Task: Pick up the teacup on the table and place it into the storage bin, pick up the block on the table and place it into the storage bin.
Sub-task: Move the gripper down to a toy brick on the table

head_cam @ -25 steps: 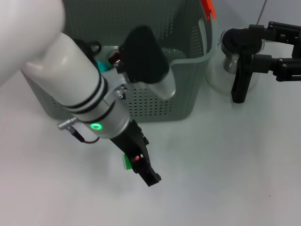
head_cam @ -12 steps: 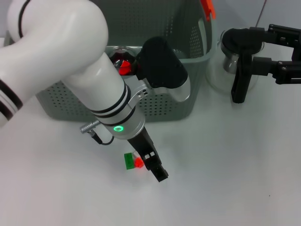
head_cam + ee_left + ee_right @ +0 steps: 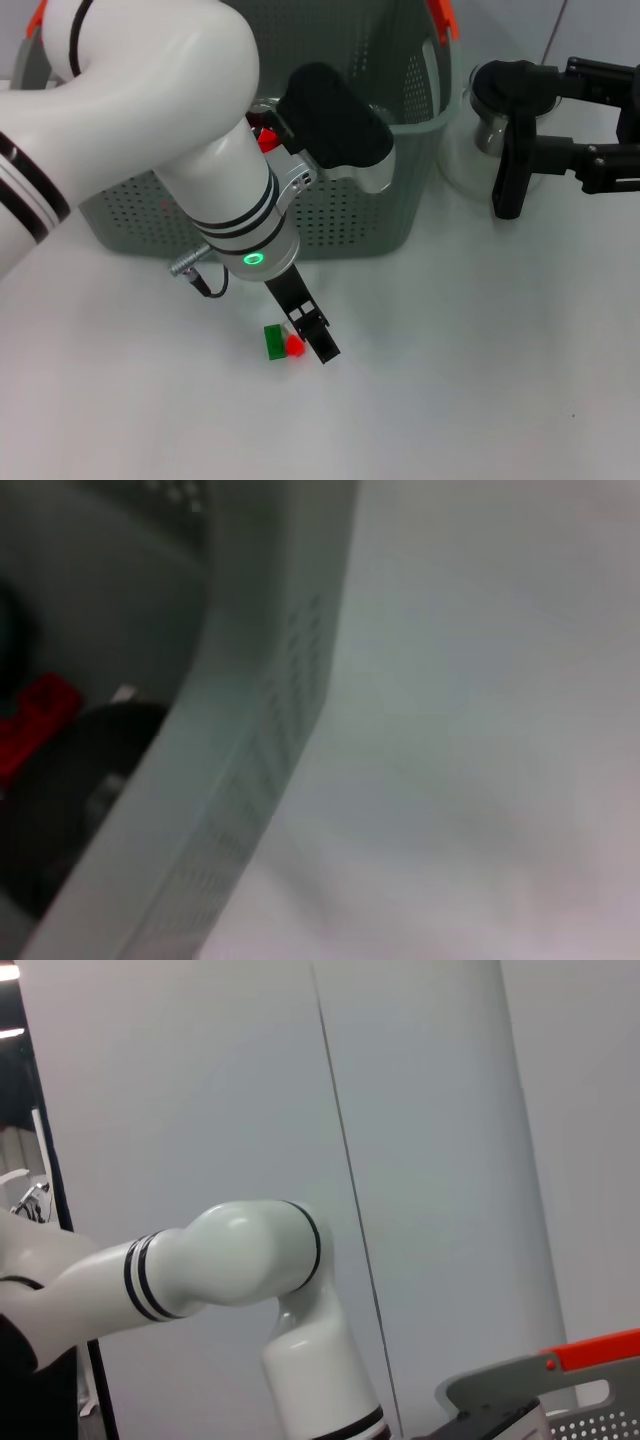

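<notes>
Head view: block (image 3: 279, 342), green with a red part, lies on the desk (image 3: 480, 380) at 6 o'clock from the storage bin (image 3: 330, 215), well outside it. Left gripper (image 3: 315, 340) has dropped from over the bin and now sits just at the block's 3 o'clock; fingers open or closed, cannot tell. Block hasn't moved, so the pick is likely next. Right gripper (image 3: 515, 150) stays parked at 3 o'clock by the glass pitcher (image 3: 480, 130), apparently open and empty.
</notes>
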